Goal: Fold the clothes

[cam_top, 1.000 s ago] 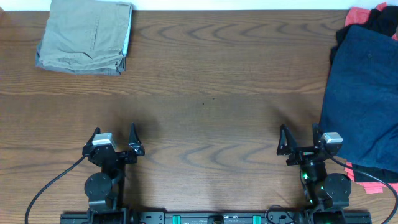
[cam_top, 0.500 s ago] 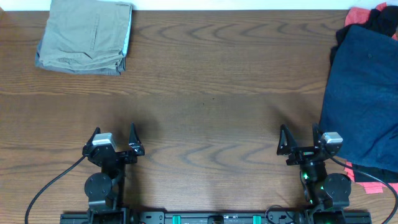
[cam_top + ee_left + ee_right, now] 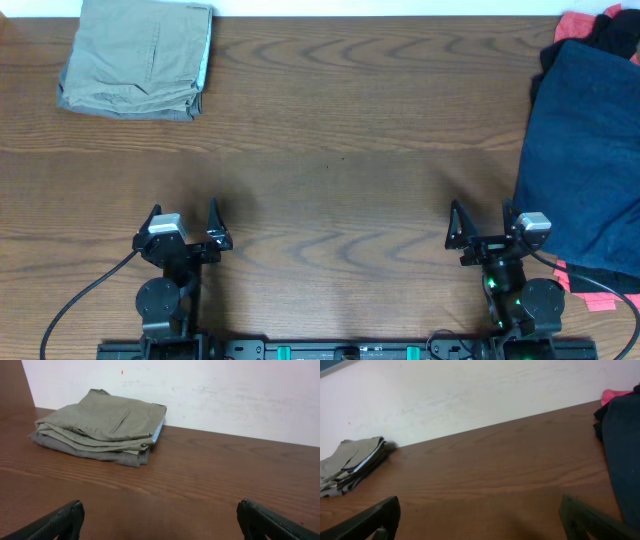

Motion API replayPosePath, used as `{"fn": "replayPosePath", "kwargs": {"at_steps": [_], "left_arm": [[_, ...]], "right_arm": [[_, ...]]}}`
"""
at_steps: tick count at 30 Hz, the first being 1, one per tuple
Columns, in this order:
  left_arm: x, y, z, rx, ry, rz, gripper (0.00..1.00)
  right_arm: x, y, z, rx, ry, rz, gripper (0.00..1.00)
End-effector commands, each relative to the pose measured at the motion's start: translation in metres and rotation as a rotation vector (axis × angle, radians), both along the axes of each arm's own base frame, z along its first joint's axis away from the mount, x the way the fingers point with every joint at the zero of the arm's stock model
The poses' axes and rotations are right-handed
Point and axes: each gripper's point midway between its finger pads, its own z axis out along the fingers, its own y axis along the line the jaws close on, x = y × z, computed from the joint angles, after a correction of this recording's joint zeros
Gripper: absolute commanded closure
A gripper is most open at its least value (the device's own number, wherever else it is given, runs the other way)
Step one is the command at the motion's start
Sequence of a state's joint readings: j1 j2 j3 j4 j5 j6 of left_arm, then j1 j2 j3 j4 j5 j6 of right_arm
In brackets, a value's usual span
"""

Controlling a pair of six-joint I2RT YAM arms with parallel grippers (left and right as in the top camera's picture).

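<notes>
The dark navy denim-like garment point(image 3: 585, 150) lies in a heap at the table's right edge, on top of other clothes; its edge also shows in the right wrist view point(image 3: 625, 455). No waistband or button is visible. My left gripper point(image 3: 183, 222) is open and empty near the front left of the table, fingers wide apart in the left wrist view point(image 3: 160, 520). My right gripper point(image 3: 483, 226) is open and empty near the front right, just left of the navy garment, with bare wood between its fingers in the right wrist view point(image 3: 480, 520).
Folded khaki trousers point(image 3: 138, 58) lie at the back left corner, also in the left wrist view point(image 3: 102, 427) and the right wrist view point(image 3: 350, 462). Red cloth point(image 3: 585, 24) and black cloth point(image 3: 620, 35) show under the navy heap. A white wall point(image 3: 200, 390) stands behind the brown wooden table point(image 3: 340, 150).
</notes>
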State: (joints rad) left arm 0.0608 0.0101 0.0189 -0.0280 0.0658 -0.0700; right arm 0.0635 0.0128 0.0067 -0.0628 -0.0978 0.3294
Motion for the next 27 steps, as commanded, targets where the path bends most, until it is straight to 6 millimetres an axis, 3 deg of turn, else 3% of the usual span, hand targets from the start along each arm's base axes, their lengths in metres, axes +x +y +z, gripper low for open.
{"fn": "replayPosePath", "kwargs": {"at_steps": [1,22,24,27], "left_arm": [[-0.001,-0.004,-0.015,0.009,0.046,-0.023,0.02],[-0.001,-0.004,-0.015,0.009,0.046,-0.023,0.02],[-0.001,-0.004,-0.015,0.009,0.046,-0.023,0.02],[-0.001,-0.004,-0.015,0.009,0.046,-0.023,0.02]], "right_arm": [[-0.001,0.004,-0.001,0.006,0.005,0.017,0.01],[-0.001,0.005,0.001,0.020,-0.002,0.021,0.01],[-0.002,0.011,0.005,0.100,-0.002,0.051,0.01],[-0.019,0.056,0.005,0.413,0.118,0.310,0.01]]}}
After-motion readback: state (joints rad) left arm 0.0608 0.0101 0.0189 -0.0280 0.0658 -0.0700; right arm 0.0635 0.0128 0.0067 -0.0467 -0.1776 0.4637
